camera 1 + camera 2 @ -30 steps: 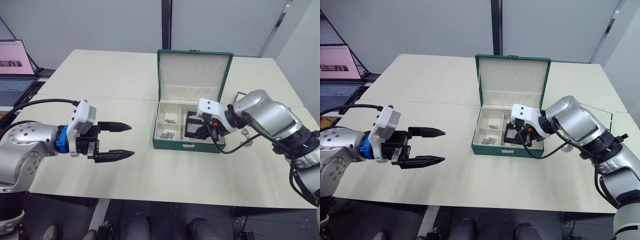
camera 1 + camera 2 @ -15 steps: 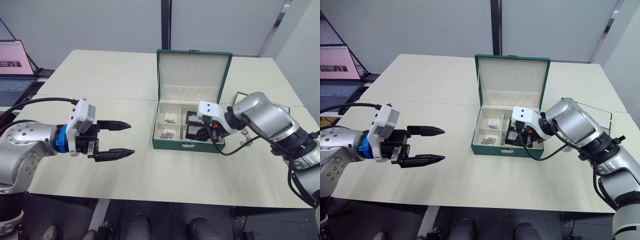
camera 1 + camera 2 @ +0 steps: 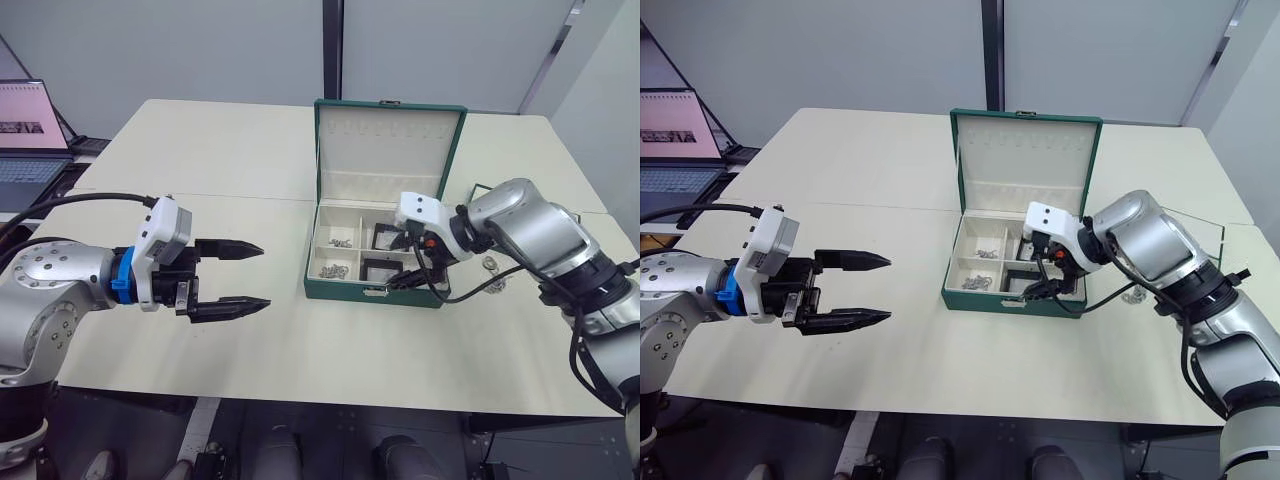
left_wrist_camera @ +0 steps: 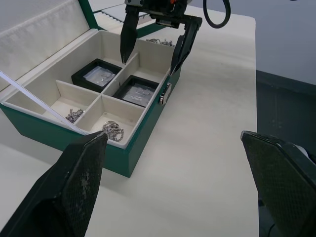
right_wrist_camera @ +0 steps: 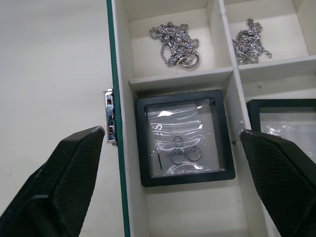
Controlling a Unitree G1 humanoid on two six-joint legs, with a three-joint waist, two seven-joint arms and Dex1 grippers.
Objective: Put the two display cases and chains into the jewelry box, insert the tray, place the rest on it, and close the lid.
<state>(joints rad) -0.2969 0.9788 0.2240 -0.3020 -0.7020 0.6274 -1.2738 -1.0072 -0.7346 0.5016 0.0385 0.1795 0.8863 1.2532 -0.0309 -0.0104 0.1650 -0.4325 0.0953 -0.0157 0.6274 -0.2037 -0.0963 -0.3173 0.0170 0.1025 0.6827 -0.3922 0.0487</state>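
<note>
The jewelry box stands open mid-table with its lid upright. Both display cases lie flat in its right compartments, one behind and one in front. Two chains rest in the left compartments. My right gripper hovers open just above the front display case, touching nothing. Well to the left of the box, my left gripper is open and empty above the table. The tray lies at the right behind my right arm, mostly hidden.
A small silver piece lies on the table right of the box, under my right forearm. A laptop sits on a side table at the far left. Bare table stretches between my left gripper and the box.
My right gripper has opened and let go of the display case, which now lies flat in the front right compartment. The gripper has stayed at about the same height. My left arm has not moved.
</note>
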